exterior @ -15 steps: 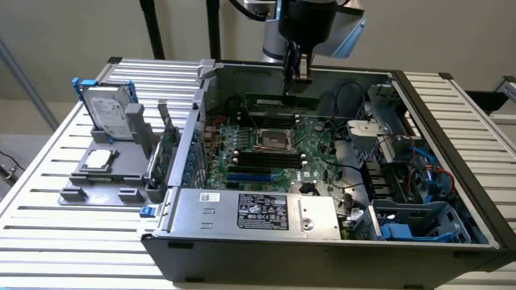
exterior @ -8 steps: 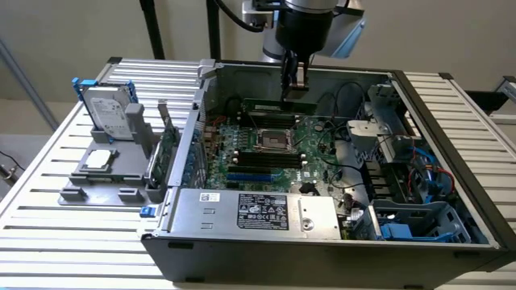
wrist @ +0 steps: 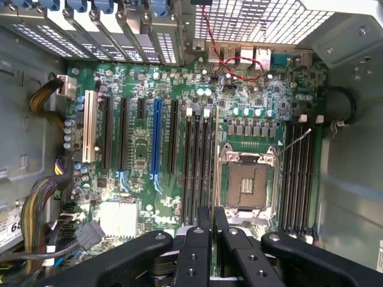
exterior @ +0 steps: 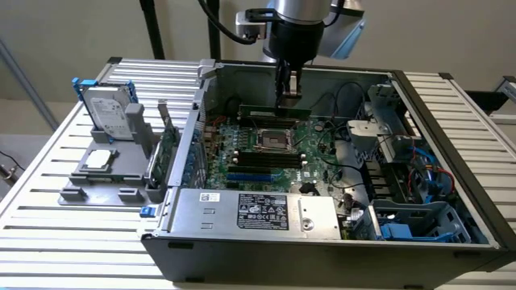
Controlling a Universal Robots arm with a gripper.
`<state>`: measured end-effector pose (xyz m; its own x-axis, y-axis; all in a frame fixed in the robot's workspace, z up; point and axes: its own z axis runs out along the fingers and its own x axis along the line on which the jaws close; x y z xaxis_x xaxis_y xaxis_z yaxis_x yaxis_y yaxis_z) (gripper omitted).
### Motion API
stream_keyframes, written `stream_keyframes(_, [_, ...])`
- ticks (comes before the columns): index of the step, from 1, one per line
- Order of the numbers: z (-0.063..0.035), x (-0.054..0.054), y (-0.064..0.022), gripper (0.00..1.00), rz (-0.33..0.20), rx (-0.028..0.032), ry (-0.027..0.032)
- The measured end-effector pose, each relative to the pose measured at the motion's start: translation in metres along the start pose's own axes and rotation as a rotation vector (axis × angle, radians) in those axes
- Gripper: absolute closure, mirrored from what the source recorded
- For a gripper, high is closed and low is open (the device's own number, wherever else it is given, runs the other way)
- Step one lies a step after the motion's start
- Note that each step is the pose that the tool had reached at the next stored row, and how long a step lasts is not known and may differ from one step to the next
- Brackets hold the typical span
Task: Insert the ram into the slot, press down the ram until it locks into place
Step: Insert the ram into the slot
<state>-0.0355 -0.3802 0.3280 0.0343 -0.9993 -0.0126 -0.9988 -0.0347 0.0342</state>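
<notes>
In the open case, we see the gripper — jaws clamped on the ram — above the slot on the motherboard.

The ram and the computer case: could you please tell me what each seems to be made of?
The ram: apparently rigid circuit board with a matte green coating, judging by its thin flat green strip. The computer case: probably sheet metal, dull grey inside and dark outside, given its thin folded walls and perforated rear panel.
</notes>
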Motion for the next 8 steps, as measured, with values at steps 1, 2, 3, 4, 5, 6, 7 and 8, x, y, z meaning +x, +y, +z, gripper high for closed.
stream_keyframes(1, [0.0020, 0.000, 0.0004, 0.86, -0.001, 0.0002, -0.0001])
stream_keyframes(2, [0.0038, 0.000, 0.0007, 0.86, -0.003, 0.0003, -0.0001])
stream_keyframes(3, [0.0056, 0.000, 0.0011, 0.86, -0.004, 0.0003, 0.0000])
stream_keyframes(4, [0.0075, 0.000, 0.0014, 0.86, -0.005, 0.0003, 0.0001])
stream_keyframes(5, [0.0093, 0.000, 0.0016, 0.86, -0.007, 0.0003, 0.0000])
stream_keyframes(6, [0.0110, 0.000, 0.0016, 0.86, -0.008, 0.0003, 0.0002])
stream_keyframes(7, [0.0128, 0.000, 0.0016, 0.86, -0.010, 0.0003, 0.0001])
stream_keyframes(8, [0.0147, 0.001, 0.0015, 0.86, -0.011, 0.0002, 0.0002])
